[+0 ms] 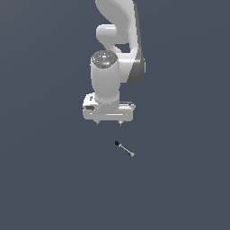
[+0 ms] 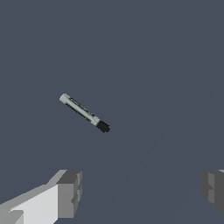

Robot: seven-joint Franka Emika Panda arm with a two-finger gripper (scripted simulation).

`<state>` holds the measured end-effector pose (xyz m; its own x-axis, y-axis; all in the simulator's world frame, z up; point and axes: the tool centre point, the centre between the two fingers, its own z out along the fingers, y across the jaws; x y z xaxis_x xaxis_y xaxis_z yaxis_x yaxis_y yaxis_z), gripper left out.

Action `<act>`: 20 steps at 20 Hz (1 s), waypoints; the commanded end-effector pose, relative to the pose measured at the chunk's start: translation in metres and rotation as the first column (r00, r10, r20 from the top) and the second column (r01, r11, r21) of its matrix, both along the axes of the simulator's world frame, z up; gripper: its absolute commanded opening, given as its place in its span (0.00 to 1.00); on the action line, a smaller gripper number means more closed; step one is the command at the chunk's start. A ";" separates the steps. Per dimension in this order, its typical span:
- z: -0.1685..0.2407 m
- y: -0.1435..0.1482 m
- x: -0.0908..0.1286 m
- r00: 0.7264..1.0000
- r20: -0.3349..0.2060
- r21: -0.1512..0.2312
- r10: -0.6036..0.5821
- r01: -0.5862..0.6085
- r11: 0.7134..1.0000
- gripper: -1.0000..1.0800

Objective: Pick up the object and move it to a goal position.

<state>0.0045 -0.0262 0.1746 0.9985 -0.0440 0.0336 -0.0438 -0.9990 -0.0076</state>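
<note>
The white robot arm (image 1: 114, 58) hangs down over a plain dark grey floor (image 1: 45, 179). Its pincer (image 1: 108, 122) points straight down, and its two small fingers are spread wide apart with nothing between them. In the wrist view you can see one grey finger (image 2: 68, 192) on one side and the other far off on the other side.

The little stick (image 1: 124, 149) lies flat on the floor, near the pincer but not touching it. It sits a bit toward the exterior view's right of the pincer. It lies slanted. One end is black and the other end is pale
</note>
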 end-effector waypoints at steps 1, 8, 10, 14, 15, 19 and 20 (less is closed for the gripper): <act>0.000 0.000 0.000 1.000 0.000 0.000 0.000 0.000 1.000 0.96; -0.001 0.005 0.003 0.999 0.009 -0.016 0.051 -0.051 0.999 0.96; -0.001 0.007 0.004 0.998 0.011 -0.020 0.064 -0.064 0.998 0.96; -0.001 0.006 0.004 0.998 0.011 -0.020 0.064 -0.063 0.998 0.96; -0.001 0.006 0.003 0.998 0.011 -0.020 0.061 -0.061 0.998 0.96; -0.002 0.007 0.004 0.998 0.011 -0.021 0.068 -0.068 0.997 0.96; -0.002 0.007 0.004 0.997 0.011 -0.021 0.074 -0.074 0.997 0.96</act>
